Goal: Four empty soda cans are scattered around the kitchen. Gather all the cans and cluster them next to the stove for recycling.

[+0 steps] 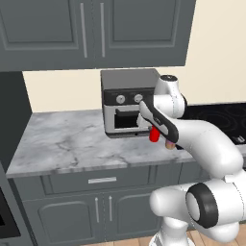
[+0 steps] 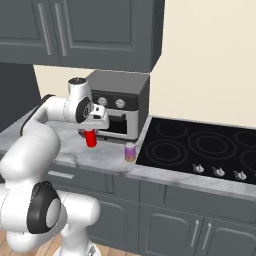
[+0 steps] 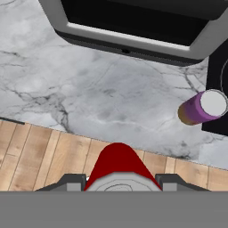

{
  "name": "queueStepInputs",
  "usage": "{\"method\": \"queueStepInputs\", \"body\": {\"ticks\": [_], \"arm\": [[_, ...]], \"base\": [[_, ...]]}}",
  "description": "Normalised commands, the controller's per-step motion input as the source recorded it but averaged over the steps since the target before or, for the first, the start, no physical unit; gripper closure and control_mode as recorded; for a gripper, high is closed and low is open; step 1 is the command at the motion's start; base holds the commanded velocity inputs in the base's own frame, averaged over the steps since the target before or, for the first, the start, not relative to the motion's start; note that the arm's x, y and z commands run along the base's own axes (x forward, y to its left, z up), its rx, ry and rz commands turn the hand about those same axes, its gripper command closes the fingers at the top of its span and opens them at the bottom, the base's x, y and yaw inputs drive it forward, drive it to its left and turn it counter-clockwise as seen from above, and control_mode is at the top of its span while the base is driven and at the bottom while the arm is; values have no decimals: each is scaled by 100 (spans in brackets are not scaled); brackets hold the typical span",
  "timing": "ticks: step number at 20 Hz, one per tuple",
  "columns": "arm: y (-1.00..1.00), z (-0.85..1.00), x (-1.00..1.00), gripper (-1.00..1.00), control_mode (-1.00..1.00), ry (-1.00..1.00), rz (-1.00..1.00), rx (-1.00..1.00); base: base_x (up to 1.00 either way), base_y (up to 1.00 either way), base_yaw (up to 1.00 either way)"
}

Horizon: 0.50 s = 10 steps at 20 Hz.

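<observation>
My gripper (image 2: 91, 134) is shut on a red soda can (image 2: 91, 140), holding it upright well above the marble counter in front of the toaster oven. In the hand view the same red can (image 3: 118, 161) sits between my fingertips. A purplish-pink soda can (image 2: 130, 151) stands on the counter right beside the left edge of the black glass stove (image 2: 200, 145), a short way right of the held can. That pink can (image 3: 202, 107) is at the right of the hand view. From the left base, the red can (image 1: 154, 135) hangs below my hand.
A grey toaster oven (image 2: 119, 106) stands at the back of the marble counter (image 1: 67, 139), left of the stove. Dark upper cabinets (image 1: 91, 29) hang overhead. The counter's front edge and the wood floor (image 3: 40, 151) lie below my hand.
</observation>
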Motion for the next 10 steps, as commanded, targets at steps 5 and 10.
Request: {"method": "queueStepInputs", "body": {"ticks": [5,10], "arm": [[-5,-4,2,100,-100,0,-2,0],[-9,-10,11,100,-100,0,-6,0]], "base": [[3,-2,-1],[0,0,0]]}}
